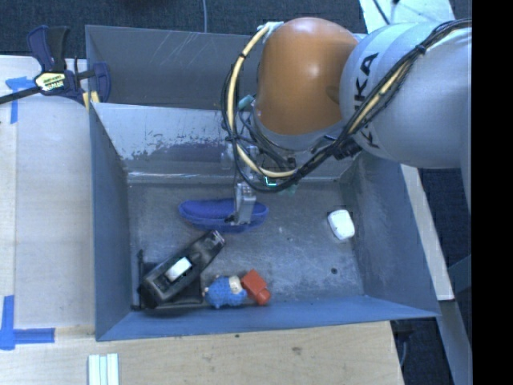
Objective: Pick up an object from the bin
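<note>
Gripper [245, 208] sits low on the right end of the flat blue oval piece [207, 211], mid-floor of the bin [111, 239], likely for an edge bite; clamped or apart, cannot tell; black dispenser [178, 277] and white lump [341, 224] lie clear.

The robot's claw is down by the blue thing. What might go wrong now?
1. The gripper is at the right end of the flat blue thing, not its middle. If lifted from there, it might tilt and slip out.
2. The blue thing lies low on the bin floor, so the gripper might scrape the metal.
3. The black tape holder lies close by and might get bumped.
</note>
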### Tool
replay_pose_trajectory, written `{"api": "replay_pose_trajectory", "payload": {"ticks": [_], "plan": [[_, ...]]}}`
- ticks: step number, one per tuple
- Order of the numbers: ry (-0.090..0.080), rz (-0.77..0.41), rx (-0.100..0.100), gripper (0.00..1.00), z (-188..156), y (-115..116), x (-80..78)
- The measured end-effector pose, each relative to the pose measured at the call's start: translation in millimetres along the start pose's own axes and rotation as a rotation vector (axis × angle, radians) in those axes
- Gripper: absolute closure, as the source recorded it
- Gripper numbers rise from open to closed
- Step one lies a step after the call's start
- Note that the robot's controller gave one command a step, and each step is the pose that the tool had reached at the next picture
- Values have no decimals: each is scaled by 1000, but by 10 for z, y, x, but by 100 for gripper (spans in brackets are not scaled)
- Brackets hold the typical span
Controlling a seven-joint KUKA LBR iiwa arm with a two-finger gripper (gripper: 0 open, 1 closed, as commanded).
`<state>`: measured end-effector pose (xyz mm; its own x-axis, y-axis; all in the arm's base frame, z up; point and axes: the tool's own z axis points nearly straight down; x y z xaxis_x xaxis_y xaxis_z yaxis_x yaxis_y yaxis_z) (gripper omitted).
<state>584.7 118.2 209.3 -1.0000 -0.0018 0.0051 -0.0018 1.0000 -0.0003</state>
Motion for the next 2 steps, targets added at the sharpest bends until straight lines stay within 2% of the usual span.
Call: {"api": "replay_pose_trajectory", "payload": {"ticks": [1, 2], "plan": [[-16, -128, -2, 0, 1083, 33, 61], [-14, -129, -2, 100, 1106, 41, 71]]}}
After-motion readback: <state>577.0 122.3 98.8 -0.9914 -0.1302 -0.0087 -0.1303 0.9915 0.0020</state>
